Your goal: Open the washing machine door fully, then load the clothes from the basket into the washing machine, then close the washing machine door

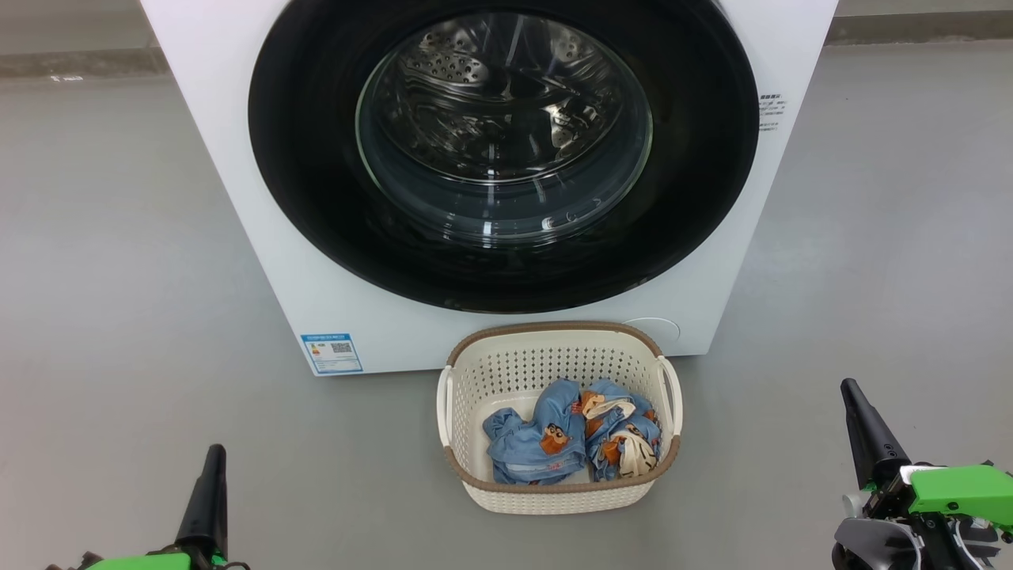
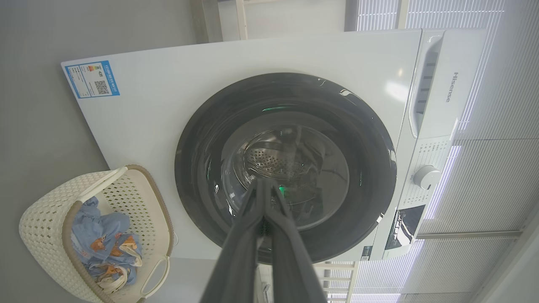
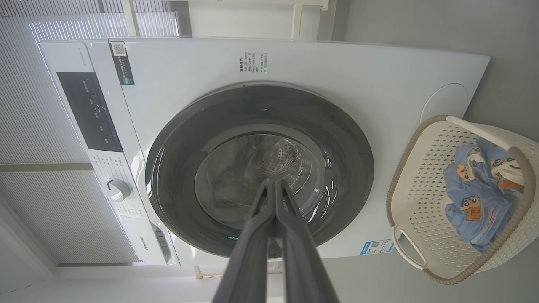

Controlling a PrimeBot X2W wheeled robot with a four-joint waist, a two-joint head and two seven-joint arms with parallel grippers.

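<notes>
Left wrist view: the left gripper (image 2: 263,184) has its two dark fingers pressed together on nothing, their tips lined up with the glass of the washing machine door (image 2: 202,181). The right gripper (image 3: 273,184) is clenched and empty in the same way in its own wrist view. In the head view both sit low at the bottom corners over the grey floor (image 1: 119,277), well short of the machine, with the basket between them.

The basket (image 1: 554,495) stands on the floor close against the foot of the washing machine (image 1: 380,332), below the door; whether they touch I cannot tell. The clothes (image 1: 546,443) lie bundled in its bottom, blue with orange-brown cartoon prints and cream trim.

The door is slightly ajar on the white front, and the steel drum shows through the porthole.

The brand name "Hisense" (image 2: 451,86) reads on the white top panel, near the round dial (image 2: 426,176). A blue-edged energy label (image 1: 332,353) with a QR code sits at the lower front corner on the robot's left. A dark sticker (image 3: 122,63), also with a QR code, sits by the black control panel (image 3: 90,111). A few lines of small print (image 1: 772,111) stand beside the door on the robot's right. The text on all three is too small to read.
</notes>
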